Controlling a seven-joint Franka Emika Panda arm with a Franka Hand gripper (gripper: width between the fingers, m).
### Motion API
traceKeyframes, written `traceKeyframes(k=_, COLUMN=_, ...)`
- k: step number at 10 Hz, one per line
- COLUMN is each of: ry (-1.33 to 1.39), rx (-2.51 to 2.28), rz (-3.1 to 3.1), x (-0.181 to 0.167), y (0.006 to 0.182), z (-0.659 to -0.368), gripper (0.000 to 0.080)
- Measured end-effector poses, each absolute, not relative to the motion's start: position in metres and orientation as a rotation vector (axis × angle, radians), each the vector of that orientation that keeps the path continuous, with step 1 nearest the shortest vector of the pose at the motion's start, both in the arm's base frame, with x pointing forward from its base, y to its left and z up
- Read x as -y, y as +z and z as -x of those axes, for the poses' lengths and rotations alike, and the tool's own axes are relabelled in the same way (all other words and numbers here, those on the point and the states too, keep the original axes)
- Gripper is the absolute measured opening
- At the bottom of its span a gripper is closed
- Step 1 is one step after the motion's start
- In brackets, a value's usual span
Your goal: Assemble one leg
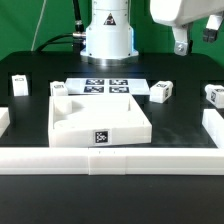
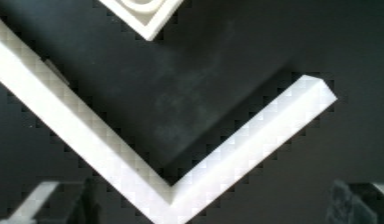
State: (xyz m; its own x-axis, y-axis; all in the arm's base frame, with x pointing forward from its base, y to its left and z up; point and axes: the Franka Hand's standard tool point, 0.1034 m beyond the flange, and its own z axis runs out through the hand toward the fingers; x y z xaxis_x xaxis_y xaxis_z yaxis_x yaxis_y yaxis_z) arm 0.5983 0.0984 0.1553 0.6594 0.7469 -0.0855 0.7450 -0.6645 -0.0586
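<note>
Large white square panel (image 1: 100,118): smooth matte plastic with a raised rim and a small black-and-white tag on its front edge. It lies flat on the black matte table (image 1: 40,190).

Just behind the panel is the marker board (image 1: 105,87), thin, flat and white, with two rows of square tags.

Four small white stubby plastic legs, blocky, all loose on the table, none gripped:
- First leg (image 1: 19,84): well off the panel toward the exterior view's left, dark tag on its face.
- Second leg (image 1: 60,90): at the panel's rear corner on that side. Cannot tell whether it touches the panel; its tag is not readable.
- Third leg (image 1: 162,91): near the panel's other rear corner, tag visible.
- Fourth leg (image 1: 213,95): further out from the panel on that side.

White fence rail (image 1: 120,160): a long square-section bar running just in front of the panel.

White-grey gripper (image 1: 181,45): hangs high, off the panel toward the exterior view's right, roughly above the rail's front corner on that side.

In the wrist view the blurred dark fingers (image 2: 41,200) sit far apart with nothing between them, so the jaws are wide open and empty. Under them a white rail corner (image 2: 100,120) forms a sharp V on the black surface.
</note>
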Motion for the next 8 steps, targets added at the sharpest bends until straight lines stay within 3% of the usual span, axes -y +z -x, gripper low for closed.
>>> traceKeyframes(k=2, ry=0.16, rx=1.28, rz=2.844, x=-0.098, y=0.154, z=-0.598, gripper=0.0649)
traceKeyframes(k=6, ry=0.015, rx=1.771, rz=2.592, x=-0.058, y=0.12, z=-0.556, gripper=0.0649)
traceKeyframes(k=8, ry=0.031, rx=1.903, rz=2.509, x=-0.046, y=0.117, z=-0.555, gripper=0.0649)
